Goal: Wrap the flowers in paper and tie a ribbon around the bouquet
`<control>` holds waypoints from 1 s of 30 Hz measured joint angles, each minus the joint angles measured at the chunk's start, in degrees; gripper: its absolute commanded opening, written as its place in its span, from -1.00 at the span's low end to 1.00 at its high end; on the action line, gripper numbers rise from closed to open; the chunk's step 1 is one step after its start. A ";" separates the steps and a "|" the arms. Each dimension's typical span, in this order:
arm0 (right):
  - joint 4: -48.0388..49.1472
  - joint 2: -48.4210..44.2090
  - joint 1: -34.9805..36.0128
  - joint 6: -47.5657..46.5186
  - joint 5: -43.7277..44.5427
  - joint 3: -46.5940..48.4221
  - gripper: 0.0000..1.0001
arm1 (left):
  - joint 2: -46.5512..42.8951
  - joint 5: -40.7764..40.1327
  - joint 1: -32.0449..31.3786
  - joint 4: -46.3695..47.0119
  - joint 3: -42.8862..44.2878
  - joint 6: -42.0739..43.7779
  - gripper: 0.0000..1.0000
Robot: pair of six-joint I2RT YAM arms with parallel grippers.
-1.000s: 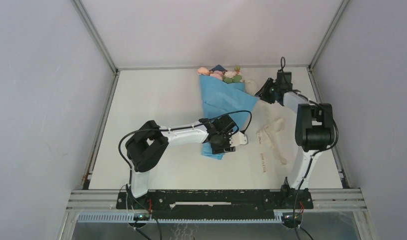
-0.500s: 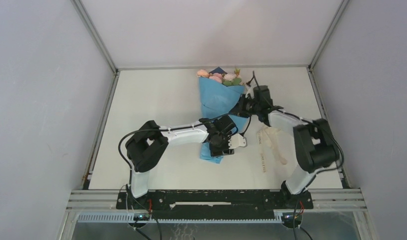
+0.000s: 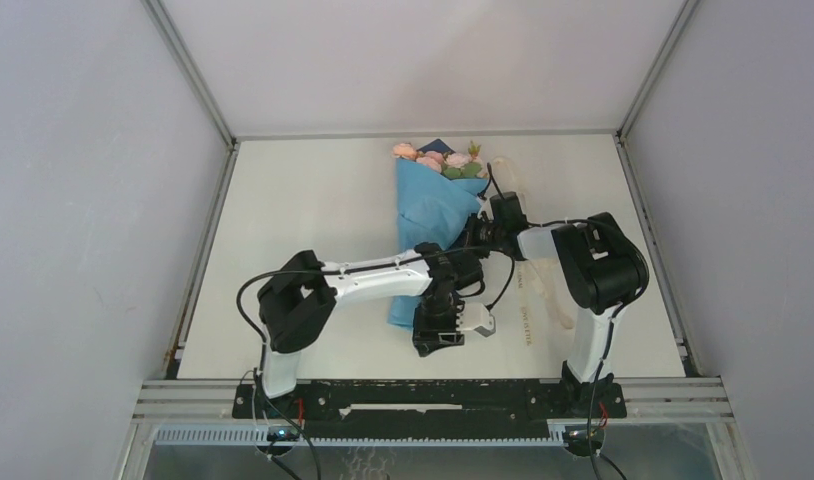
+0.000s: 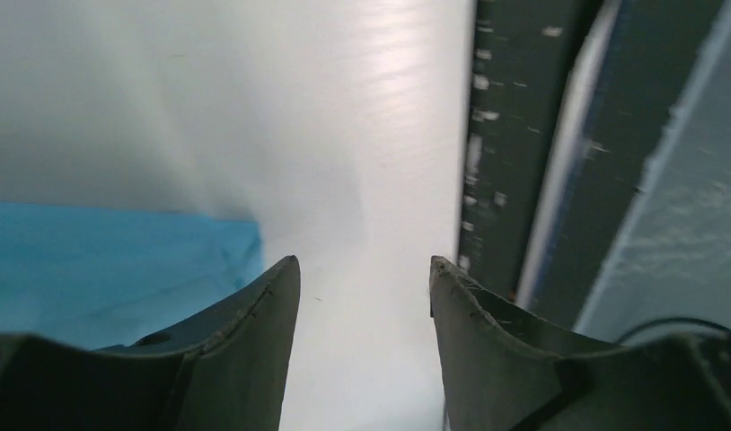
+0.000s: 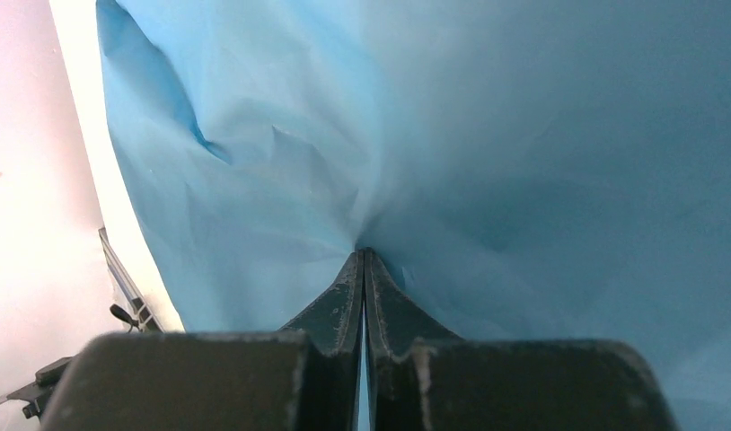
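The table [image 3: 313, 220] carries all of it. The paper [image 3: 431, 205] is already rolled to a cone around the flowers [image 3: 435, 156], so the wrapping looks largely done. Nothing binds the roll yet.

As the one container here, the paper holds the flowers. Only the pink blooms and some leaves show, spilling from its wide mouth at the end far beyond both tools. The stems are hidden inside.

The ribbon [image 3: 524, 327] lies loose on the table behind the right gripper [image 5: 363, 259], partly under that arm and apart from the paper. Tying has not begun and is the main step left.

The right gripper's jaws are pressed together with a pinch of the paper's side between the tips, and the blue sheet fills the view ahead of it.

The left gripper [image 4: 362, 269] stands moderately wide and holds nothing. There is bare table between its fingers, and the paper's narrow end is just outside one finger.
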 measured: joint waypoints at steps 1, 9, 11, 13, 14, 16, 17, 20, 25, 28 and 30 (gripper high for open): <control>0.02 0.00 0.02 -0.02 0.04 0.00 -0.85 | 0.00 1.16 -0.50 -2.36 1.14 0.57 0.20; 0.02 0.00 0.15 -0.13 0.15 0.00 -0.84 | 0.07 11.37 12.26 -11.54 19.69 0.98 -0.18; -0.02 0.00 0.15 -0.17 0.15 0.00 -0.84 | 1.05 11.63 18.32 -8.41 22.64 -2.45 -0.20; -0.07 0.00 0.13 -0.20 0.17 0.00 -0.84 | 3.28 11.65 23.93 -3.89 24.61 -6.49 -0.20; -0.09 -0.02 0.13 -0.20 0.20 0.00 -0.84 | 4.68 11.45 26.38 -1.49 24.87 -8.48 -0.20; -0.11 -0.02 0.15 -0.20 0.22 0.00 -0.84 | 7.50 10.34 30.05 2.25 24.81 -11.50 -0.19; -0.13 -0.04 0.17 -0.22 0.24 0.00 -0.84 | 8.96 9.51 31.15 3.93 24.70 -12.63 -0.19; -0.28 -0.15 0.24 -0.24 0.48 0.00 -0.83 | 12.46 6.88 31.80 8.48 23.71 -15.63 -0.19; -1.84 -1.70 0.72 -1.40 1.70 -0.28 -0.82 | 14.27 4.98 30.25 13.40 20.76 -19.04 -0.19; -2.34 -4.98 1.44 -2.60 2.08 -2.27 -0.81 | 14.27 4.44 30.03 15.87 18.56 -20.13 -0.19; -2.14 -8.76 2.38 -3.54 2.05 -4.76 -0.81 | 14.27 4.57 30.05 17.29 17.46 -20.83 -0.19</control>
